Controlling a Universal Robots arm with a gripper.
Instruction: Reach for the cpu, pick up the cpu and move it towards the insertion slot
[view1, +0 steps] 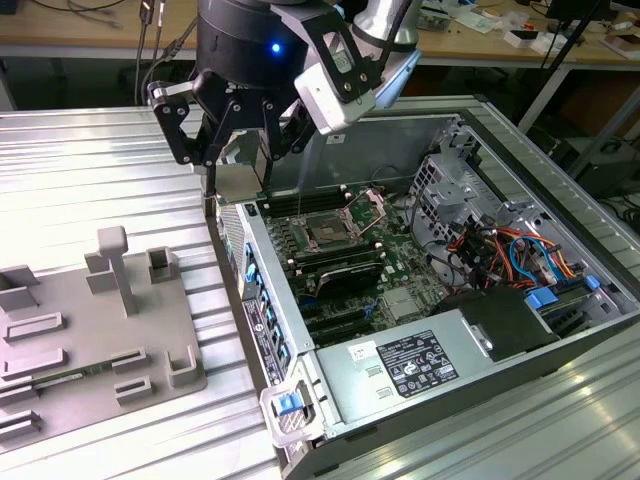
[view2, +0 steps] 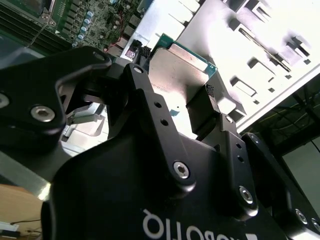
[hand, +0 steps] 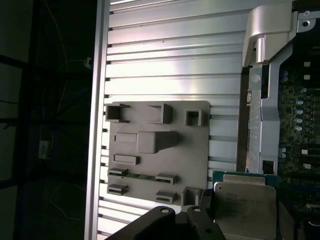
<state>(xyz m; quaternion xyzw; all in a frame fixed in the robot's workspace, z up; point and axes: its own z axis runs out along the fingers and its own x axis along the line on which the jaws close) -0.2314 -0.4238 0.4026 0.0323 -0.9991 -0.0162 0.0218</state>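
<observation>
The cpu (view2: 182, 67), a thin square chip with a pale metal top and a green edge, sits clamped between the black fingers (view2: 210, 112) of the tool (view2: 175, 85), seen in the upper middle of the second wrist view. In the first wrist view the same chip (hand: 245, 202) fills the lower right of the frame, gripped at its sides and held clear above the ribbed metal bench (hand: 170, 65).

In the exterior view the tool (view1: 235, 150) hangs in the upper left-centre of the frame, a blue light glowing on its black body, above the far left corner of the open computer case (view1: 300, 390). The chip itself is hard to make out in that view.

The insertion slot (view1: 328, 230), a dark square socket with a brownish centre and a silver frame, lies on the green circuit board just right of the frame's centre, well apart from the tool and lower in the picture. Its wire lever stands raised beside it.

A grey plastic tray (view1: 90, 330) with raised blocks rests on the bench at the lower left of the exterior view, and appears again in the middle of the first wrist view (hand: 195, 155).
</observation>
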